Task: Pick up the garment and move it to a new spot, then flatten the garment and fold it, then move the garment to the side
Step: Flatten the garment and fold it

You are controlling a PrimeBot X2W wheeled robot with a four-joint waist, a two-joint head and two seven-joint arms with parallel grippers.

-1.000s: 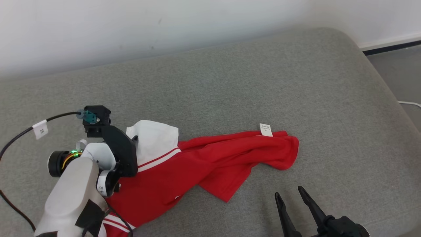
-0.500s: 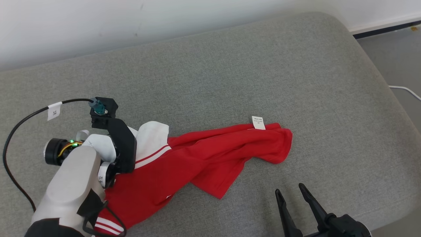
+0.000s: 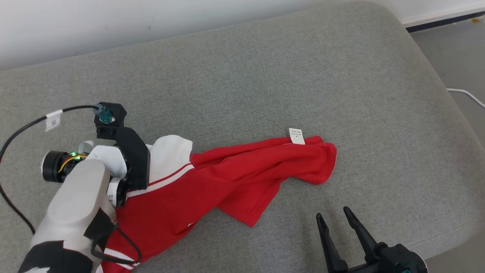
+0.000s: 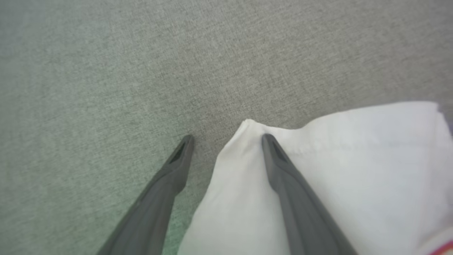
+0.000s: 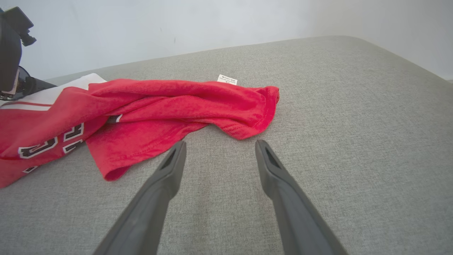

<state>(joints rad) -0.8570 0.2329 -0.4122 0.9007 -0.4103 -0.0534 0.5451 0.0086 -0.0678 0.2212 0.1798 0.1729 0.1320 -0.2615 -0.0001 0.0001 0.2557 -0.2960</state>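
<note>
From the head view, the red shirt [image 3: 227, 178] lies crumpled in a long band on the grey couch cushion [image 3: 265, 76], from bottom left to approx. the middle. Its white sleeve [image 3: 170, 151] is at the left end and a small white label [image 3: 296, 135] sticks out at the far right end. The left arm [image 3: 75, 204] leans over the sleeve end and covers part of the cloth, w/ a black cable [image 3: 22, 129] trailing off to the side. The right gripper [image 3: 333, 213] waits at the bottom right over bare cushion, fingers spread, near the red hem but apart from it.

In the left wrist view, the left gripper [image 4: 226, 138] is wide apart and pinches nothing. One finger is low over the bare cushion and the other over the white cloth, so the sleeve corner sits between them. I think it is placed so to close on this corner, which is an easy point to lift from.

In the right wrist view, the right fingers point at the folded red end, and the cushion shows between them – nothing is held. Black-and-white numbers [image 5: 53, 141] show on the shirt at left. I guess this hand stays ready for the other end, because spreading cloth flat needs 2 grips. Pick-up is not yet done; flattening, folding etc. remain.
</note>
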